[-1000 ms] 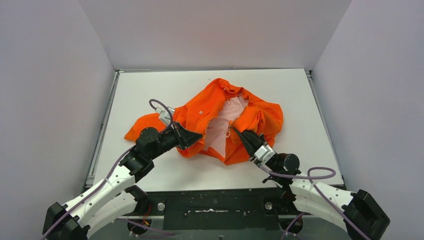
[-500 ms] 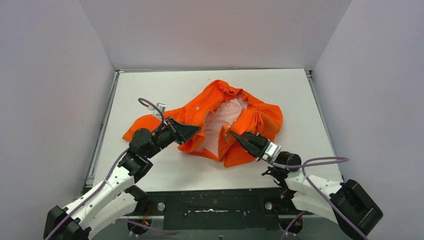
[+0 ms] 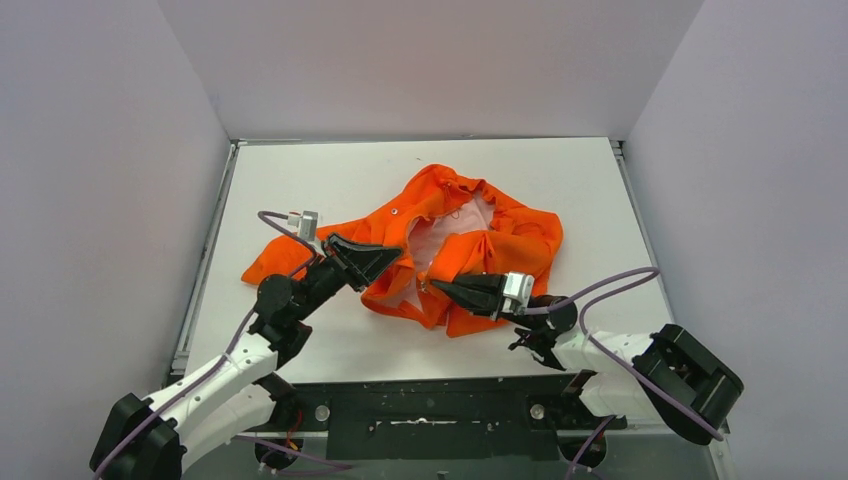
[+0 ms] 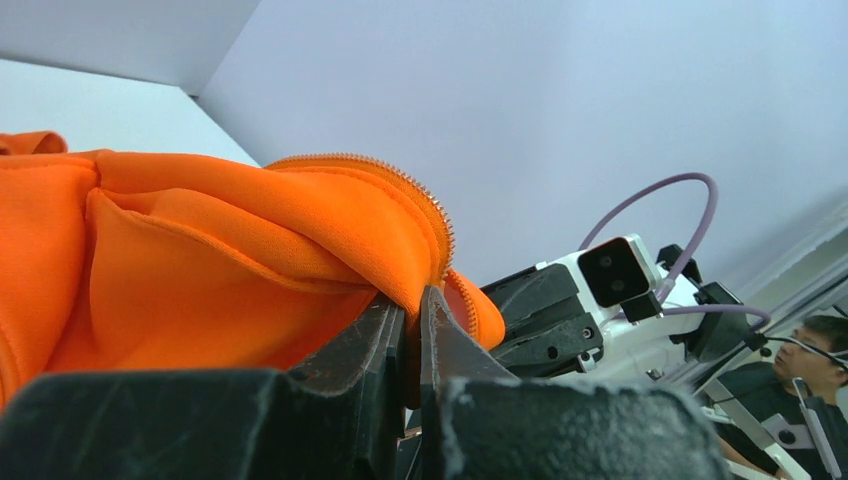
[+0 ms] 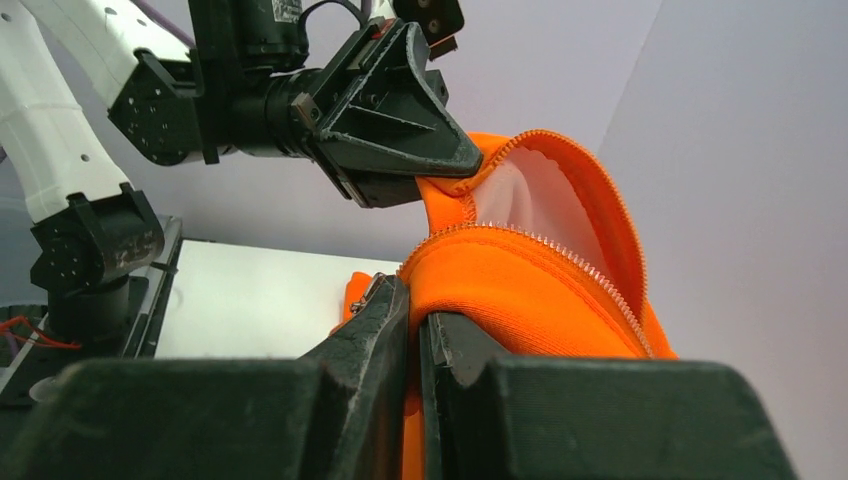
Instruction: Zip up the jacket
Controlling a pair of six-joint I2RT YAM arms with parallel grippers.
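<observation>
The orange jacket point(image 3: 500, 235) lies crumpled in the middle of the white table, front open, with pale pink lining point(image 3: 440, 235) showing. My left gripper point(image 3: 397, 257) is shut on the jacket's left front edge near the hem; in the left wrist view the jacket point(image 4: 200, 250) is pinched between the fingertips point(image 4: 395, 310) with zipper teeth point(image 4: 425, 205) curving above. My right gripper point(image 3: 436, 285) is shut on the right front edge; in the right wrist view the jacket point(image 5: 520, 290) is pinched, with a small metal zipper piece point(image 5: 372, 290) beside the tips. Both edges are lifted off the table.
The white table point(image 3: 300, 190) is walled by grey panels at the back and both sides. A black rail point(image 3: 430, 410) runs along the near edge by the arm bases. The left arm's purple cable point(image 3: 275, 225) loops above the jacket's left sleeve.
The left gripper has risen and the right has drawn back toward the near edge and closer to the left, pulling the jacket's two front edges inward. The pink opening has narrowed and the jacket has bunched up.
</observation>
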